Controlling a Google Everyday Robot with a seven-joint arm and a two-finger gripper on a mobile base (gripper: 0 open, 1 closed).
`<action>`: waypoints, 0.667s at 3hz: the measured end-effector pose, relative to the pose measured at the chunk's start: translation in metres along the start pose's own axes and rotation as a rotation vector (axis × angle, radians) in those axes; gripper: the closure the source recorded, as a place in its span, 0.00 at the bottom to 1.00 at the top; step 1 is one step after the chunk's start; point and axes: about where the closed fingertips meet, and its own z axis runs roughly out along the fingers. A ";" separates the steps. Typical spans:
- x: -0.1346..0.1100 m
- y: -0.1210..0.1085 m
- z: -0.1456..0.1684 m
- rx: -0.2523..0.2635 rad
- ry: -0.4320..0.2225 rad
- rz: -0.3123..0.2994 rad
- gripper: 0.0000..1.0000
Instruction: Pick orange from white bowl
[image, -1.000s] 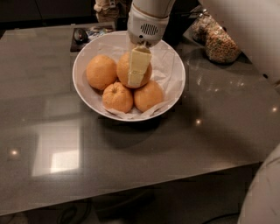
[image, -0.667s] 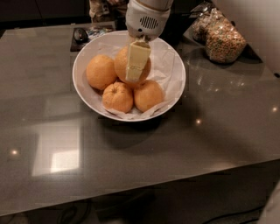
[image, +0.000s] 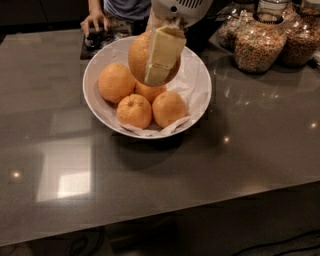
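Lifted higher than before, the large pebbly pale orange (image: 138, 59) hangs clamped in the cream-fingered gripper (image: 156, 59) above the paper-lined glossy white bowl (image: 208, 95).

A glossy white bowl (image: 91, 97) and glass cereal jars (image: 257, 47) are carried by the dark polished countertop (image: 250, 155); the gripper (image: 155, 69), clasping an orange (image: 138, 57), is poised above.

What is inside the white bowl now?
Crinkled paper and four oranges, the middle one half hidden behind the orange that the gripper holds above the white bowl. Paper covers the bowl's floor.
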 end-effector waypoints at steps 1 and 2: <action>-0.007 0.038 -0.030 0.035 -0.039 -0.011 1.00; -0.011 0.039 -0.037 0.057 -0.050 -0.015 1.00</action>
